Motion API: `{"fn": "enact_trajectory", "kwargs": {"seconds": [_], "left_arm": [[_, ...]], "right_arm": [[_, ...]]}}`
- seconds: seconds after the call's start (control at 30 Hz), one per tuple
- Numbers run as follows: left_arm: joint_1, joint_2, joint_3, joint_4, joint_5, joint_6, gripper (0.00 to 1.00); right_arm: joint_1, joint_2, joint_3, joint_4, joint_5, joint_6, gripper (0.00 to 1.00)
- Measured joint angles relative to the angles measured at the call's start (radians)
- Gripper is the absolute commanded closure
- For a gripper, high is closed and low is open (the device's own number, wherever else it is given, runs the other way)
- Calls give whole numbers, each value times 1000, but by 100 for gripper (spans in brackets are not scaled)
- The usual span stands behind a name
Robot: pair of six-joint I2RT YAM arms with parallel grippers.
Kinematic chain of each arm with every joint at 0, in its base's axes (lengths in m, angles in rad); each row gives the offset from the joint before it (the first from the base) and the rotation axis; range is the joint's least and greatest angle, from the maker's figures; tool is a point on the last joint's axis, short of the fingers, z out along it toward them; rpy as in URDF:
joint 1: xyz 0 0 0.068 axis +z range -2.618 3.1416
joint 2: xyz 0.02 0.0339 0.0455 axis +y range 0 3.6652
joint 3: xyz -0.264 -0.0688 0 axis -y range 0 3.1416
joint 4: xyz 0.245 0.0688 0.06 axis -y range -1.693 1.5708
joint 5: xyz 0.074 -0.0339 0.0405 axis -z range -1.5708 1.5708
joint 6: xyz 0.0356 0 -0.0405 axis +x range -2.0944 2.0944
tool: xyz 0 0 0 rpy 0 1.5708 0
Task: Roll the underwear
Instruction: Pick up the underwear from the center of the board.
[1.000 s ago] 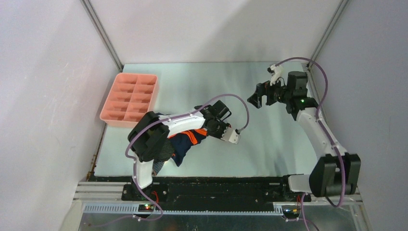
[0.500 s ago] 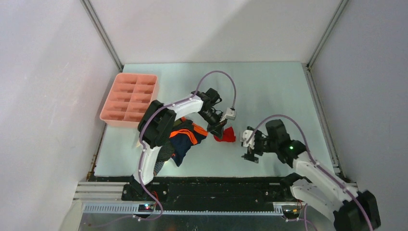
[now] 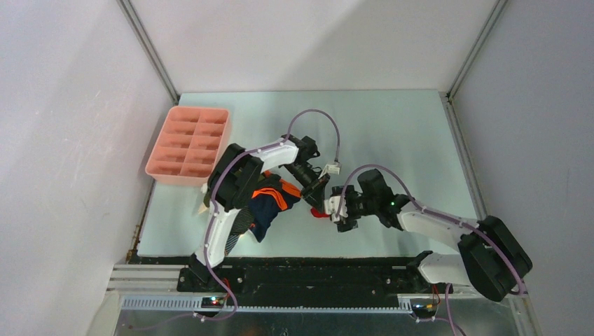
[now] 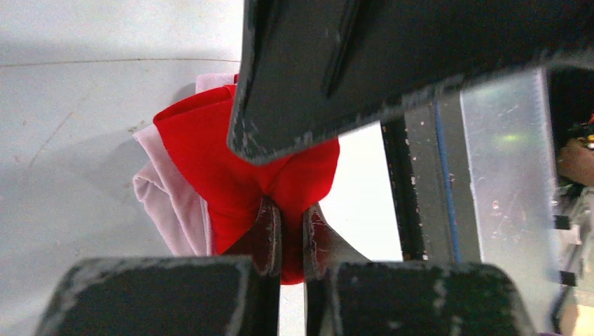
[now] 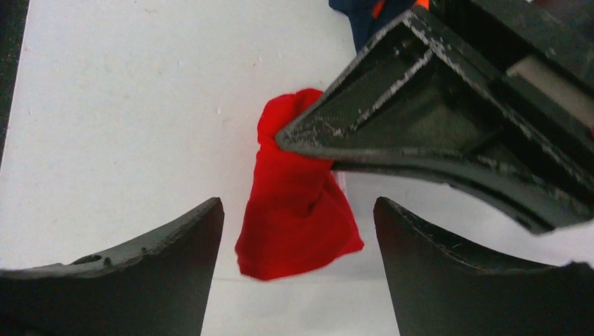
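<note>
While left fingers (image 4: 266,231) clamp the red underwear (image 5: 298,210), right fingers (image 5: 161,259), spread wide, should grip its free end squarely.

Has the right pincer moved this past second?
Yes: right pincer, from the far right corner of the table to its near middle, by the red cloth briefs.

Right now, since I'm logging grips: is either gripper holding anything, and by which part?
The left gripper pinches the red underwear by a bunched fold; the open right gripper holds nothing.

The left arm (image 3: 270,154) and right arm (image 3: 434,222) share white links, black joints, purple cables (image 3: 313,111), scuffed black gripper fingers (image 5: 140,280).
</note>
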Motion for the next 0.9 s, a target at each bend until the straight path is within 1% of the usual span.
{"fn": "enact_trajectory", "kwargs": {"seconds": [0.07,0.1,0.13,0.17,0.23,0.3,0.33,0.37,0.4,0.43,0.47,0.5,0.53,0.57,0.6,0.67,0.73,0.77,0.83,0.9], "left_arm": [[9,13,7,-16,13,-5,100],[13,19,10,-23,23,-7,100],[17,23,12,-31,31,-11,100],[21,27,13,-39,38,-14,100],[29,33,13,-50,53,-21,100],[37,38,13,-57,64,-24,100],[40,39,13,-67,64,-29,100],[47,40,13,-72,67,-32,98],[52,40,13,-75,69,-35,96],[63,40,13,-78,71,-42,94],[72,40,12,-79,72,-54,86],[80,40,11,-76,75,-66,82],[95,37,3,-65,79,-95,72],[106,33,-8,-46,82,-124,68],[118,27,-22,-15,86,-164,60],[140,-3,-71,86,80,-289,54],[172,-63,-144,240,60,-454,49],[192,-100,-177,325,44,-541,47],[243,-183,-239,518,0,-722,45],[291,-260,-288,702,-47,-869,41]], "right_arm": [[13,53,33,-1,-7,-16,25],[18,86,53,-1,-8,-20,28],[25,124,77,-4,-4,-22,33],[30,152,93,-5,3,-24,36],[50,214,123,-9,35,-26,40],[69,263,141,-14,76,-26,48],[76,281,156,-18,87,-24,57],[82,293,177,-37,102,-23,63],[87,309,198,-61,113,-21,77],[89,326,224,-92,117,-21,85],[89,340,249,-124,123,-22,95],[89,356,284,-164,126,-18,99],[86,373,320,-205,129,-16,100],[82,391,354,-243,126,-14,100],[77,406,382,-272,120,-10,100],[56,447,459,-355,87,10,100],[19,493,547,-436,44,45,100],[-8,522,603,-480,13,83,100],[-70,574,708,-541,-51,180,100],[-150,616,800,-561,-137,330,100]]}}
